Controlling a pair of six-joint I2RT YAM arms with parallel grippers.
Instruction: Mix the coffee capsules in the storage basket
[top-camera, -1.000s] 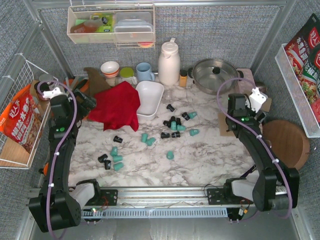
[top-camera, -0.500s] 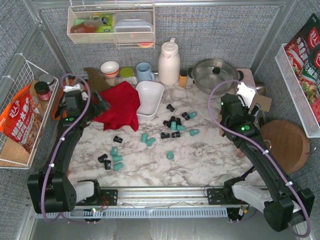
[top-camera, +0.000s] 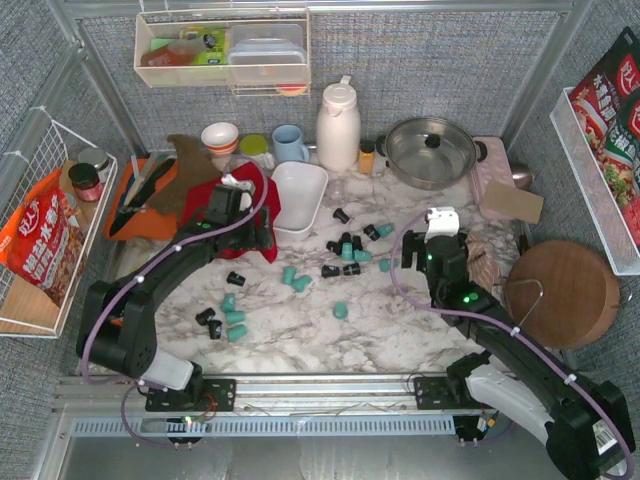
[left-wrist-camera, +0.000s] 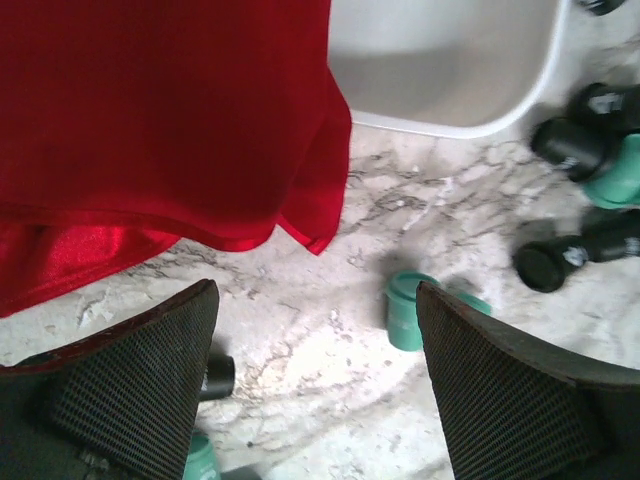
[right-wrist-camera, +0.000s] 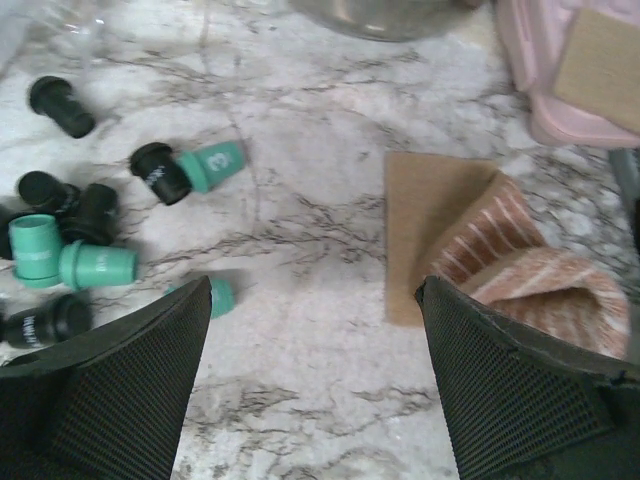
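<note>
Left wrist: capsule (left-wrist-camera: 403, 311) beyond end effector (left-wrist-camera: 315, 295)

Both arms stretch forward and inward, elbows bent. The left claw (left-wrist-camera: 315, 295) and the right claw (right-wrist-camera: 312, 288) point downward, jaws spread wide, gripping nothing.

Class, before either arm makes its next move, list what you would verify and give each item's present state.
1. White plastic rectangular basket upright and empty: ok.
2. Left tool open, holding nothing: ok.
3. Right tool open, holding nothing: ok.
4. Teal and black tapered coffee capsules inside the basket: not ok, they lie scattered on the marble tabletop.
5. Red cloth clear of the basket rim: cannot tell.
</note>
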